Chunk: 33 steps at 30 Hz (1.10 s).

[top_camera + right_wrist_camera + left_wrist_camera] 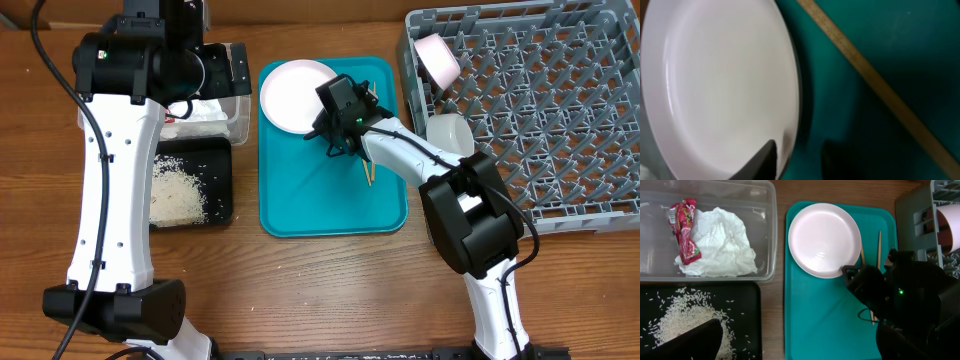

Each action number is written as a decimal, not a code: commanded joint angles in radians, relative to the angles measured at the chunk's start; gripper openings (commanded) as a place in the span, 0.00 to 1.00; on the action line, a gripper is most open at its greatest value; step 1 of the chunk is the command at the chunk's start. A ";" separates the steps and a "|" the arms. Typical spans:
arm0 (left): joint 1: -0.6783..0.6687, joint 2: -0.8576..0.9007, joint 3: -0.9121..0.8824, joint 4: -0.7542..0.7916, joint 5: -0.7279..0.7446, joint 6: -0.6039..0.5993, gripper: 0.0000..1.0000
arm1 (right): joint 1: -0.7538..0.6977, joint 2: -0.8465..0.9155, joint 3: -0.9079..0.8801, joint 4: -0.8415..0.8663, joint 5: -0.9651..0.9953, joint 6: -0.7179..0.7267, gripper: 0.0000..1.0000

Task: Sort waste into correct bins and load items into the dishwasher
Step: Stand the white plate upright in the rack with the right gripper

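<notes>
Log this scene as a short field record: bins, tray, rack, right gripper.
clear rectangular plastic tub: red-and-white wrapper, crumpled white paper napkin
shallow black rectangular tray: loose white rice grains
flat teal tray: round white plate, two wooden chopsticks
grey pegged dish rack: tilted white bowl, small white cup, left edge
right gripper: straddling plate rim, not clamped

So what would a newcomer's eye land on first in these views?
The bright teal tray mid-table, with the white plate at its far-left corner and the right tool straddling the plate's rim. Then the rice scattered on the black tray at the left, and the grey rack at the right.
</notes>
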<state>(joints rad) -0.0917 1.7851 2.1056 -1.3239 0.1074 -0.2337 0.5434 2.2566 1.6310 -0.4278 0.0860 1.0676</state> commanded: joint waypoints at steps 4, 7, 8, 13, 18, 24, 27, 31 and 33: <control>-0.002 -0.007 0.011 0.000 -0.007 -0.006 1.00 | 0.002 0.012 0.007 -0.068 -0.042 0.003 0.04; -0.002 -0.007 0.011 0.000 -0.007 -0.006 1.00 | -0.008 -0.003 0.008 -0.107 -0.070 -0.002 0.04; -0.002 -0.007 0.011 0.000 -0.007 -0.006 1.00 | -0.017 -0.017 0.011 -0.119 -0.070 -0.027 0.04; -0.002 -0.007 0.011 0.000 -0.007 -0.006 1.00 | -0.089 -0.161 0.049 -0.171 -0.070 -0.241 0.04; -0.002 -0.007 0.011 0.000 -0.007 -0.006 1.00 | -0.207 -0.493 0.056 -0.314 0.002 -0.520 0.04; -0.003 -0.007 0.011 0.000 -0.007 -0.006 1.00 | -0.355 -0.761 0.056 -0.430 0.324 -0.836 0.04; -0.002 -0.007 0.011 0.000 -0.007 -0.006 1.00 | -0.420 -0.801 0.056 -0.443 0.552 -0.874 0.04; -0.002 -0.007 0.011 0.000 -0.007 -0.006 1.00 | -0.469 -0.785 0.034 -0.385 0.756 -0.960 0.04; -0.003 -0.007 0.011 0.000 -0.007 -0.006 1.00 | -0.478 -0.759 -0.004 -0.307 0.815 -1.011 0.04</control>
<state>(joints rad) -0.0917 1.7851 2.1056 -1.3239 0.1074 -0.2337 0.0738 1.4395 1.6791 -0.8017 0.6743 0.1905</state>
